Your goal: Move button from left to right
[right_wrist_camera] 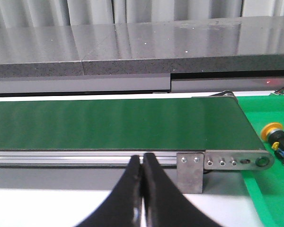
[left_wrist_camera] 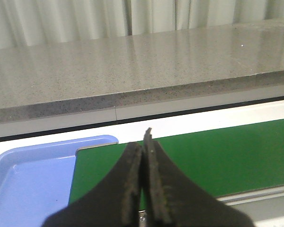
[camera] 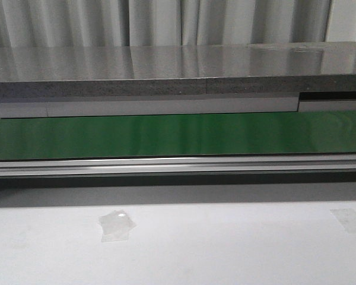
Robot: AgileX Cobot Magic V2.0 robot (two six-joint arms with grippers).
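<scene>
The button (right_wrist_camera: 273,130) shows only in the right wrist view. It lies on its side on a green mat (right_wrist_camera: 270,194) just past the right end of the green belt (right_wrist_camera: 109,123), orange-yellow cap towards the belt. My right gripper (right_wrist_camera: 142,159) is shut and empty, in front of the belt's metal rail and well to the left of the button. My left gripper (left_wrist_camera: 145,144) is shut with nothing in it, in front of the left part of the belt (left_wrist_camera: 217,156). In the front view the belt (camera: 178,135) carries nothing, and neither gripper appears there.
A blue tray (left_wrist_camera: 23,175) lies at the belt's left end. A grey stone counter (camera: 166,65) runs behind the belt. The white table (camera: 225,249) in front has a scrap of clear tape (camera: 116,225). A metal bracket (right_wrist_camera: 189,172) stands at the belt's right end.
</scene>
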